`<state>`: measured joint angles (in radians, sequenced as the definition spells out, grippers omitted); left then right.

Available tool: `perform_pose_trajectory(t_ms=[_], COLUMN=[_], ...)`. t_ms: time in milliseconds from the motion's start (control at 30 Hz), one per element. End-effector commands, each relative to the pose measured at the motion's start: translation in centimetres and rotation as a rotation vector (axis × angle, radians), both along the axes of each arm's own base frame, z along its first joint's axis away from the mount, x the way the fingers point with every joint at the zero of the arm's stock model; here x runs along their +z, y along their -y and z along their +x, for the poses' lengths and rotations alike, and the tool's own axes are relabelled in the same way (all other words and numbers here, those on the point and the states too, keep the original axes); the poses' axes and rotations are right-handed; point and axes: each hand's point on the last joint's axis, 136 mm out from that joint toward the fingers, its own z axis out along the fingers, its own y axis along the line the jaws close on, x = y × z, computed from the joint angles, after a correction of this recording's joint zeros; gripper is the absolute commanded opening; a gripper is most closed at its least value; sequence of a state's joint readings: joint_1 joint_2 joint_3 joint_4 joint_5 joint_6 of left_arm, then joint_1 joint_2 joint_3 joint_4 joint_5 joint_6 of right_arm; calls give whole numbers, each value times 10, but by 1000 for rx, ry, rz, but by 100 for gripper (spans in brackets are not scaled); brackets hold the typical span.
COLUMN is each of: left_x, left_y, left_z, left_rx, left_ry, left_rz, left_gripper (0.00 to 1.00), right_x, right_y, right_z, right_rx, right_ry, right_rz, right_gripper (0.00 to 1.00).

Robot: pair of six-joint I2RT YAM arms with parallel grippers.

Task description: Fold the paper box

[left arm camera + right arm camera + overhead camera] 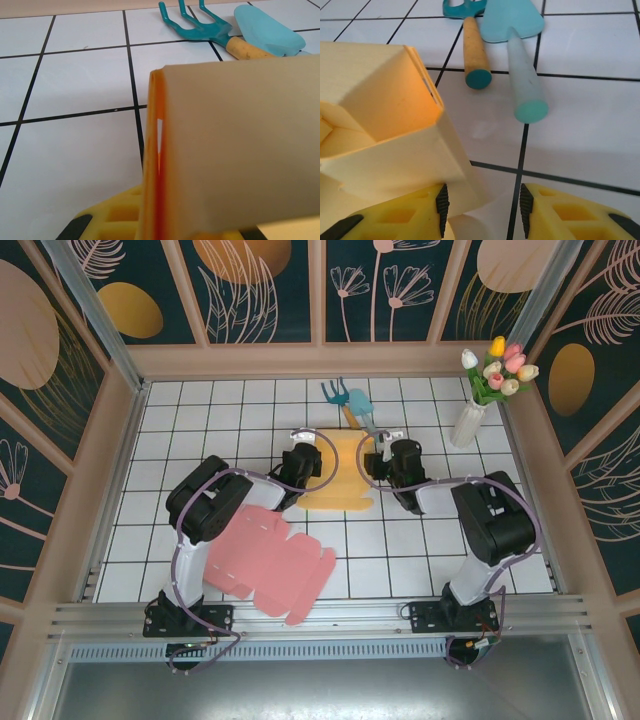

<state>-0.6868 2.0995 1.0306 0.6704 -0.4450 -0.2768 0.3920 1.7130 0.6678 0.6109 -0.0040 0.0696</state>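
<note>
Top external looks steeply down from above and behind the arm bases (190, 620), far enough back to take in the whole tiled table (200, 420). Both wrist views sit low and very close against the yellow box (240, 150), facing the table's far side. All three views share the box, teal fork (472, 50) and trowel (515, 25).

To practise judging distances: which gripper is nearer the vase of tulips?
Right. The right gripper is at the side of the yellow box facing the vase; the left gripper is at the box's opposite side.
</note>
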Motion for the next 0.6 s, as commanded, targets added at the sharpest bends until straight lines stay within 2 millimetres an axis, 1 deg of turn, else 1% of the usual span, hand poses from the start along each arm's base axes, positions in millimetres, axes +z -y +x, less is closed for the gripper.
perform_pose_trajectory(t_ms=[0, 67, 200, 300, 433, 567], left_x=[-16, -15, -14, -11, -11, -10], left_y=[2, 4, 7, 10, 11, 13], left_z=[-7, -8, -12, -12, -12, -12], left_rx=[-55, -72, -108, -126, -136, -139], left_ry=[-28, -24, -17, -8, -7, -4], left_rz=[32, 30, 28, 24, 25, 22], left_gripper=[0, 0, 0, 0, 0, 0], right_x=[4, 0, 1, 5, 12, 21], right_y=[-13, -16, -26, -36, -45, -56], right_z=[8, 8, 5, 4, 7, 11], right_rx=[105, 142, 210, 260, 279, 275], right_ry=[58, 59, 71, 85, 104, 121], right_rz=[-37, -49, -40, -20, -10, 7], right_gripper=[44, 42, 40, 34, 32, 28])
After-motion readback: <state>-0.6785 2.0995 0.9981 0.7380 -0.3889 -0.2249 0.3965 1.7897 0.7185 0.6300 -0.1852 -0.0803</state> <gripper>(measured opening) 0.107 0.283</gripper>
